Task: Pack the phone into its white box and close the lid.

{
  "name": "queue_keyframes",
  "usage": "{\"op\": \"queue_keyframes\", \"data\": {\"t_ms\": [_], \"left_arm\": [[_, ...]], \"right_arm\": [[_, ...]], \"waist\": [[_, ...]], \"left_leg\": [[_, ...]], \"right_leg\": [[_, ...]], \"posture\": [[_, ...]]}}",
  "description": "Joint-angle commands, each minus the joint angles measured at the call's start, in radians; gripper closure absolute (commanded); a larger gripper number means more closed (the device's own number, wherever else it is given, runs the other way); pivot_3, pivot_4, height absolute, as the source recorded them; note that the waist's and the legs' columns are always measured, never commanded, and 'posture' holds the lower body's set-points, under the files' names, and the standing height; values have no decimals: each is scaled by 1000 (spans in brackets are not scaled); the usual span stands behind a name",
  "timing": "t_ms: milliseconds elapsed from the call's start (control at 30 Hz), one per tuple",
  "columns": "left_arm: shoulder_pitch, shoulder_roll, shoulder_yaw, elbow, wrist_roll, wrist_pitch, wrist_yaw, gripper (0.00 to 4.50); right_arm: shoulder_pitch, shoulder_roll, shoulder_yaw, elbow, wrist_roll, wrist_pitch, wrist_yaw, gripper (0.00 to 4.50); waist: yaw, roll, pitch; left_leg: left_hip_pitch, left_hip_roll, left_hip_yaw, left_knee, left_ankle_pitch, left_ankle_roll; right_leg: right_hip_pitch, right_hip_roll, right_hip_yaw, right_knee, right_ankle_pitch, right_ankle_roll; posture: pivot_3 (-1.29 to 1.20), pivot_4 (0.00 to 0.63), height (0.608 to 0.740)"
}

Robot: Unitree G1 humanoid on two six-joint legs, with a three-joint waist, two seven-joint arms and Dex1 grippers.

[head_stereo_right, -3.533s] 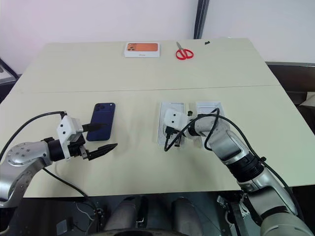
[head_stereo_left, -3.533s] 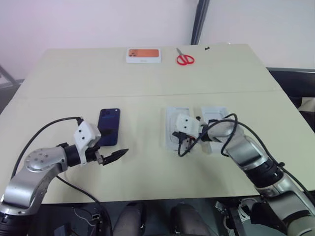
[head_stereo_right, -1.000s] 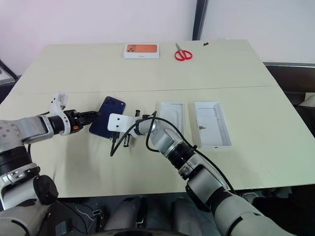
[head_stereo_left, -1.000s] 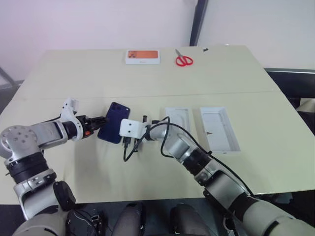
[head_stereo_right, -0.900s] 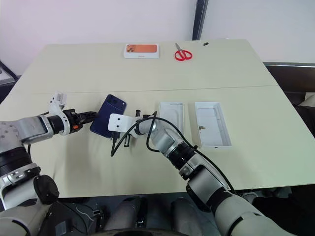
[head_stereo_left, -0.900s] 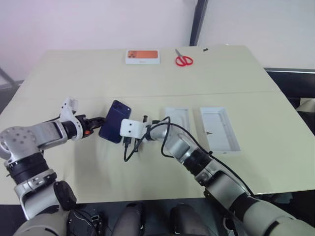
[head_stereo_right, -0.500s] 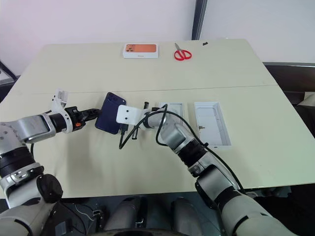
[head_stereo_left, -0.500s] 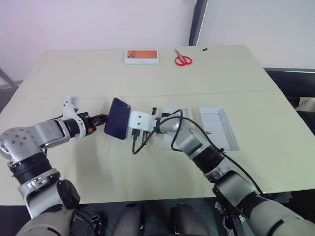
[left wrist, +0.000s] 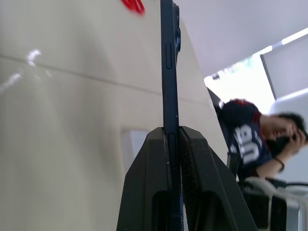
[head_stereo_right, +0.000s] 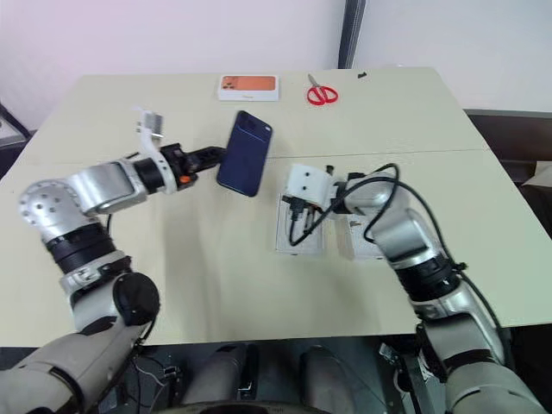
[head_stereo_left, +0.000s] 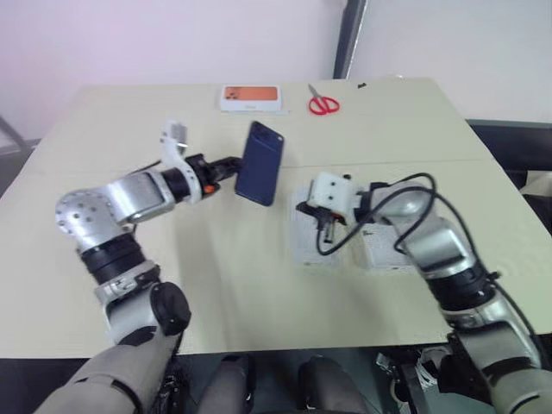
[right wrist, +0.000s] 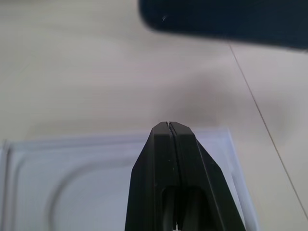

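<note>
The dark navy phone (head_stereo_left: 260,162) hangs tilted in the air above the table, left of the white pieces. My left gripper (head_stereo_left: 231,167) is shut on the phone's left long edge, and its fingers (left wrist: 192,159) pinch the thin phone (left wrist: 168,57) from both sides. The white box (head_stereo_left: 302,243) lies at mid-table, and what looks like a white liner with an oval recess (right wrist: 72,192) shows inside it. My right gripper (right wrist: 167,124) hovers shut and empty over that box's far end. The lid (head_stereo_left: 379,254) lies inner face up just right of the box, partly behind my right arm.
A small white box with an orange picture (head_stereo_left: 252,97) and red scissors (head_stereo_left: 324,104) lie at the table's far edge. A seam (head_stereo_left: 448,160) crosses the tabletop. A seated person (left wrist: 260,137) is beyond the table's right side.
My left gripper shut on the phone, lifted it off the table and carried it up and right. My right gripper left the phone's side and swung right to above the white box.
</note>
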Motion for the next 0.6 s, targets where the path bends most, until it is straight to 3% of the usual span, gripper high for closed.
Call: {"op": "queue_keyframes", "data": {"t_ms": [33, 267, 600], "left_arm": [[-22, -109, -30, -18, -26, 23, 86, 4435], [50, -275, -65, -43, -48, 25, 260, 4435], [140, -385, -104, -141, -66, 19, 379, 4435]], "right_arm": [[35, -104, -103, -39, 45, -2, 30, 4500], [85, -199, -151, 3, 46, -13, -4, 4500], [106, -215, -144, 13, 52, -24, -30, 4500]], "waist": [[2, -1, 0], [0, -2, 1], [6, -3, 2]], "left_leg": [[0, 0, 0, 0, 0, 0], [0, 1, 1, 0, 0, 0], [0, 1, 2, 1, 0, 0]], "right_leg": [[0, 0, 0, 0, 0, 0], [0, 1, 1, 0, 0, 0], [1, 1, 1, 0, 0, 0]], "posture": [[0, 150, 740], [0, 150, 740], [0, 150, 740]]}}
